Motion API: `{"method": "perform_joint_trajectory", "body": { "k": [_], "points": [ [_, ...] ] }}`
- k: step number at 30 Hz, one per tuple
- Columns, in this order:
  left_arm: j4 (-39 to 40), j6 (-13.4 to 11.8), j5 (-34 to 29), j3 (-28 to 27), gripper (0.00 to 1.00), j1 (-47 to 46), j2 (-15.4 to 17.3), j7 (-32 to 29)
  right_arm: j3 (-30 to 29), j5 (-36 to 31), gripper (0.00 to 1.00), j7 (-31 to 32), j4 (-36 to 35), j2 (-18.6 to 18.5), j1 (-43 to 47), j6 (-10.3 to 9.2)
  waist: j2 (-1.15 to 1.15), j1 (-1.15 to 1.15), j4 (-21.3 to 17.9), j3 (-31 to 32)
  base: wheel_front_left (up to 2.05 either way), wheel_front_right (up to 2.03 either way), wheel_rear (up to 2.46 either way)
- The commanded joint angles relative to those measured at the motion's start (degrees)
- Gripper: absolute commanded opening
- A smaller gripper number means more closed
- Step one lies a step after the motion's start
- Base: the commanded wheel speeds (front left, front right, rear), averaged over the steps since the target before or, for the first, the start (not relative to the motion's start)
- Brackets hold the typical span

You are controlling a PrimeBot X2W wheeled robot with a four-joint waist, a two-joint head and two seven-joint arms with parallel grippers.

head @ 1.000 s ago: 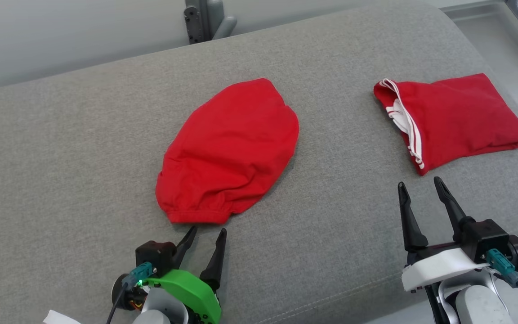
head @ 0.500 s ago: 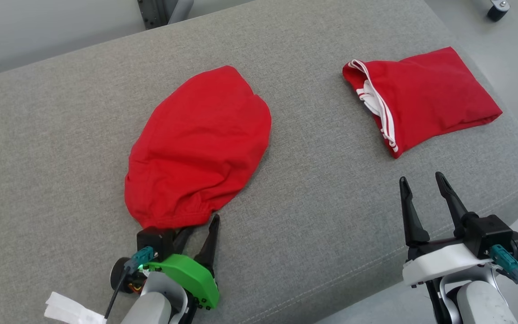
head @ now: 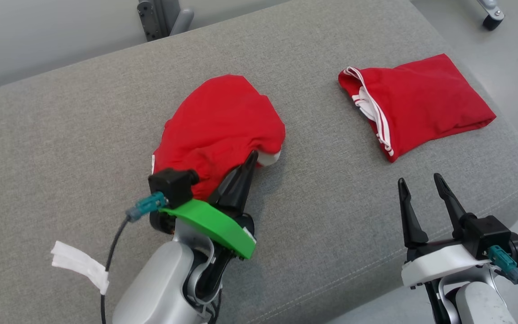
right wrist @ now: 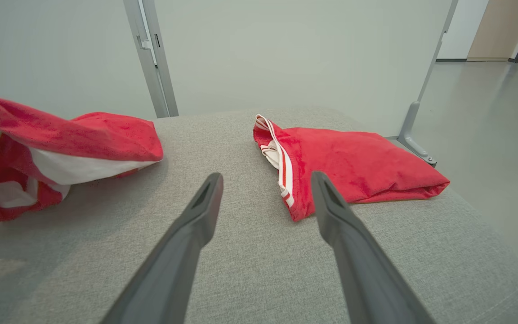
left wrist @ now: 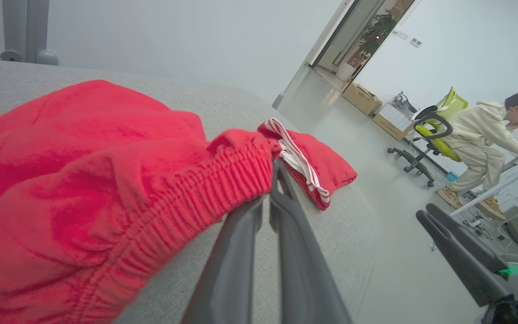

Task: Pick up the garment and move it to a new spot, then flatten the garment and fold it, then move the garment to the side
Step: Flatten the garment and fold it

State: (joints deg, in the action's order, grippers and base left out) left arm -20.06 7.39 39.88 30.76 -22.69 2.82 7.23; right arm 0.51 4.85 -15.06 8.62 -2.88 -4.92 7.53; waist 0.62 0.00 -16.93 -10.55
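Left gripper (head: 251, 157) has its jaws together, clamped on the elastic hem (left wrist: 205, 189) of the garment (head: 223, 121). That edge is raised off the pad (head: 331, 216), the rest lies bunched mid-pad, and white inner cloth shows at the lifted edge. Right gripper (head: 418, 184) has its jaws apart, holds nothing and hovers near the pad's front edge. Step looks like the pick-up. I'd lift straight up until the trailing cloth clears the pad, then translate, else it drags and twists. Pinch looks shallow, near the fingertips, so go slow; a jerk could slip it. Set down well apart from the folded red piece (head: 421, 103) on the right. Writing: none readable. White tag (head: 79, 265) by the left arm's cable looks blank, and the boxes (left wrist: 361, 98) are too small to read.
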Motion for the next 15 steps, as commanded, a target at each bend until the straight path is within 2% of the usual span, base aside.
{"method": "perform_joint_trajectory", "body": {
  "k": [1,5,6,10,13,15],
  "points": [
    [0.9,0.2,1.1,-0.1,0.00,-1.0,0.3,-0.4,0.0,-0.3,1.00,-0.2,0.1,0.0,0.4,-0.09,-0.62,0.00,0.1,0.2,0.00,0.00,0.00],
    [11.2,-0.6,12.3,-0.1,0.00,-1.8,0.2,-4.6,0.2,-0.6,1.00,-0.2,0.3,0.0,0.7,-0.09,-0.62,0.00,0.1,1.1,0.00,0.00,0.00],
    [16.3,-2.4,17.8,-0.1,0.00,-2.1,0.2,-6.4,0.1,-0.9,1.00,-0.2,0.4,0.0,0.8,-0.09,-0.62,0.00,0.1,1.4,0.00,0.00,0.00],
    [23.9,-7.9,31.2,-1.6,0.00,-1.0,0.2,-8.1,0.2,-1.0,1.00,-0.2,0.7,0.0,1.0,-0.09,-0.62,0.00,0.3,2.0,0.00,0.00,0.00],
    [25.8,-13.5,39.1,-4.4,0.00,0.1,0.3,-7.9,0.2,-1.1,1.00,-0.2,0.8,0.0,1.2,-0.09,-0.62,0.00,0.7,2.3,0.00,0.00,0.00],
    [24.9,-17.0,41.7,-7.8,0.00,0.7,0.3,-7.1,0.3,-1.1,1.00,-0.2,0.8,0.0,1.2,-0.09,-0.62,0.00,1.0,2.1,0.00,0.00,0.00]
  ]
}}
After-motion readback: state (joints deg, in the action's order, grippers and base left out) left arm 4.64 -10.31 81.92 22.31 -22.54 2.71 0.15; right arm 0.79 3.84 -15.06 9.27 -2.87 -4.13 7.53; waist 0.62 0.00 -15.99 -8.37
